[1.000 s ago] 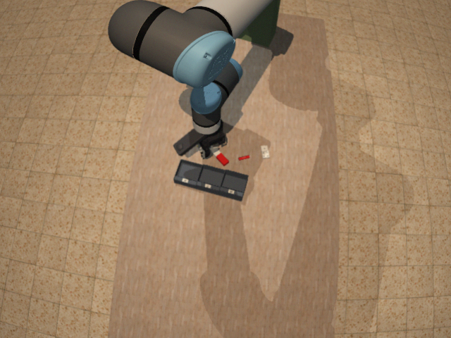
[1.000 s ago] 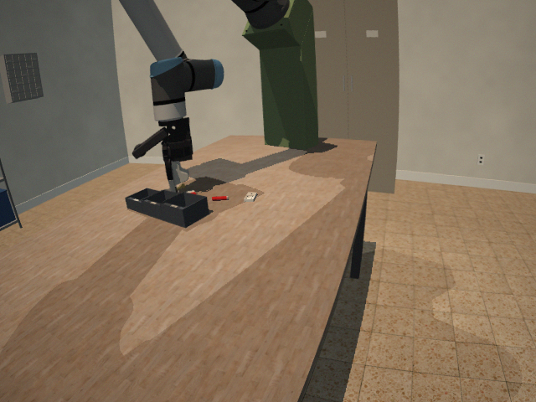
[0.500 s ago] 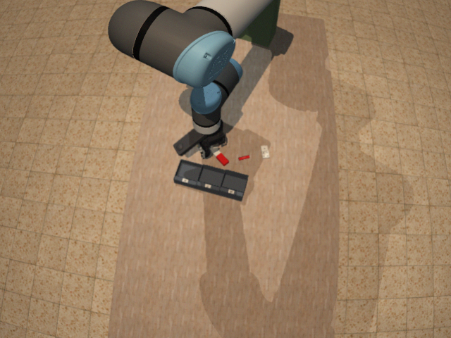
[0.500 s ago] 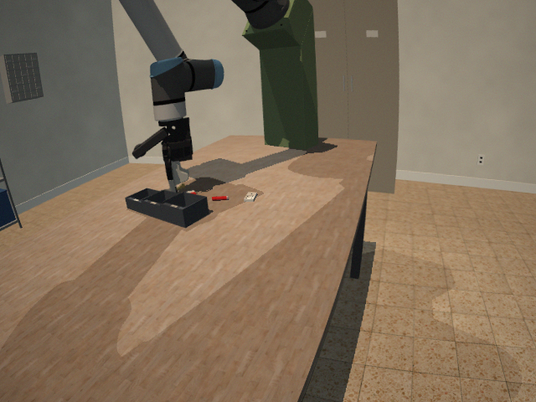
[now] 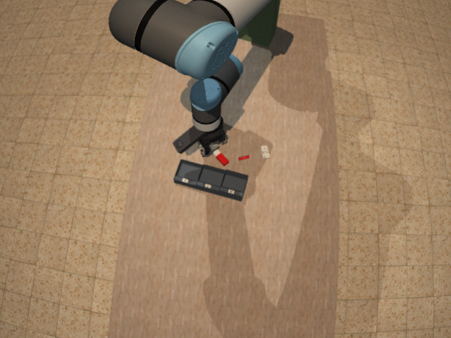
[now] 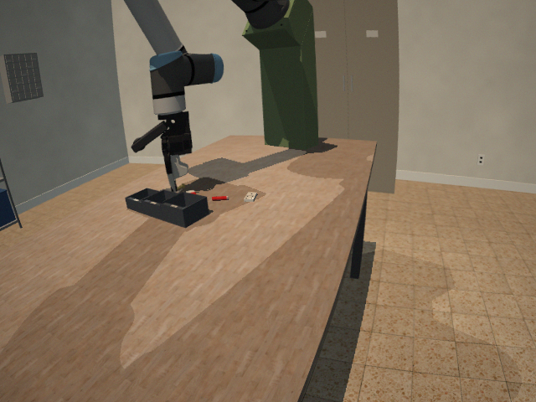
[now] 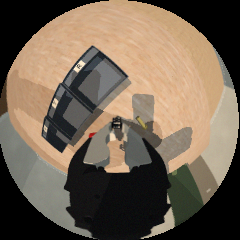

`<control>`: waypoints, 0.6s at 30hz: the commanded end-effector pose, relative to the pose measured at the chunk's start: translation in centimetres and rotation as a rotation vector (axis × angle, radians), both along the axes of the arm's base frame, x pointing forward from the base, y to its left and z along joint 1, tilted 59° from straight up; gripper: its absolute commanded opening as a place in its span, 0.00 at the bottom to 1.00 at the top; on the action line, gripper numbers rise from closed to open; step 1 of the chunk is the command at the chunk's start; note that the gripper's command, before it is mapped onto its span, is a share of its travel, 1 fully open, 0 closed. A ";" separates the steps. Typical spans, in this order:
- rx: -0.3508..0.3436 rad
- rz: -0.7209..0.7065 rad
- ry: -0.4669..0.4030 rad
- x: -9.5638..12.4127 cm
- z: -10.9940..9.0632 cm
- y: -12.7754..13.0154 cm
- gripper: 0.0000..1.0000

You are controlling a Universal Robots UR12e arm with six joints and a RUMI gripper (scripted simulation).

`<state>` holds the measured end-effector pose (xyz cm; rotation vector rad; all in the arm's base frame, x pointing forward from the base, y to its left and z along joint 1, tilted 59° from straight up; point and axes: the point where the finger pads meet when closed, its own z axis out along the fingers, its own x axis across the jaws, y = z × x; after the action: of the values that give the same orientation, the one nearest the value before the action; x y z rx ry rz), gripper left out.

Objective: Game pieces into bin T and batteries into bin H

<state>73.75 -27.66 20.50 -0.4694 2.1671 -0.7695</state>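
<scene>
None of the sorting looks done: the domino (image 5: 265,151) (image 6: 250,197) and red battery (image 5: 244,157) (image 6: 219,198) lie on the table, outside the upright bins (image 5: 218,190) (image 6: 194,213) (image 7: 110,61) (T and H aren't readable). The gripper (image 5: 206,154) (image 6: 173,189) (image 7: 116,122) has its fingers nearly together; whether they pinch anything, I can't tell.

gripper (image 5: 206,154) (image 6: 174,189) (image 7: 116,122) rising slightly above the tabletop (image 5: 167,247) (image 6: 242,276) (image 7: 165,55), arm's wrist (image 5: 206,94) (image 6: 167,82) lifting with it, arm's shadow shifting, pointed sunlit patch (image 5: 275,287) (image 6: 134,342) stretching a little farther along the wood, away from the green pedestal (image 5: 265,30) (image 6: 287,95) (image 7: 186,192)
</scene>
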 end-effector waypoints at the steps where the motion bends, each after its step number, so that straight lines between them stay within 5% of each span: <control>1: 0.000 0.000 0.000 -1.5 1.0 0.7 0.00; 18: 0.000 0.000 0.000 -3.3 2.2 1.6 0.00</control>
<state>70.66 -26.17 22.58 -0.4694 2.1671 -0.7695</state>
